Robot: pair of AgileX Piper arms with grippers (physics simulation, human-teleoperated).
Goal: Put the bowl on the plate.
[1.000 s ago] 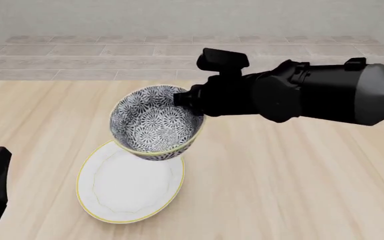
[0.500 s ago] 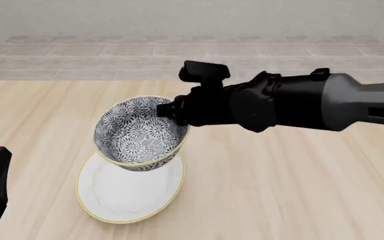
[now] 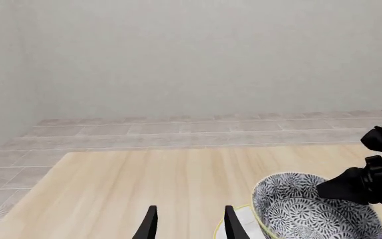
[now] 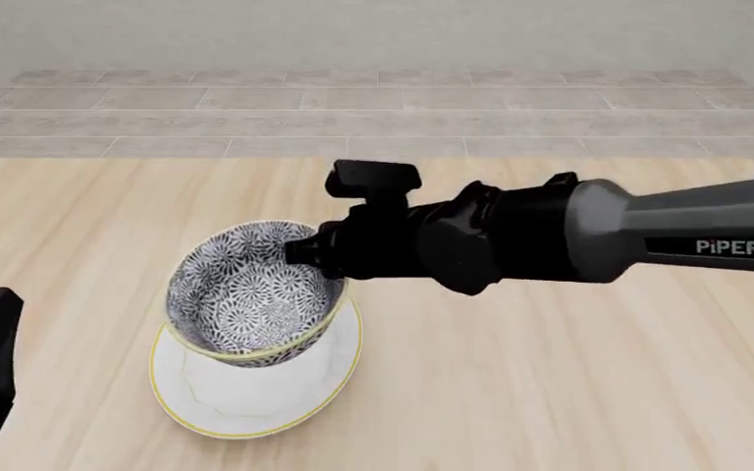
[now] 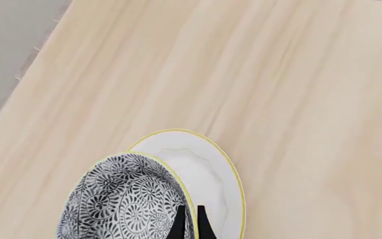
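The left hand [image 3: 188, 224] hangs open over the table [image 3: 131, 179] — bowl [image 3: 310, 211] just beside, pinched by the right hand [image 3: 327, 188].

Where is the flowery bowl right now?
In the front view the bowl is left of centre, tilted over the white plate, with the right gripper pinching its rim. I can't tell if it touches the plate.

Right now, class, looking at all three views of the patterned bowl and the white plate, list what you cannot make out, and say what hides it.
- Underside of the dark grey-blue floral bowl: front view, hidden by its own wall, so contact with the white gold-rimmed plate is unclear.
- Right end effector: front view, fingertips hidden behind the arm; right wrist view, cut off by the edge.
- Left end effector: left wrist view, only the fingertips show.
- Plate: left wrist view, mostly hidden by the bowl.
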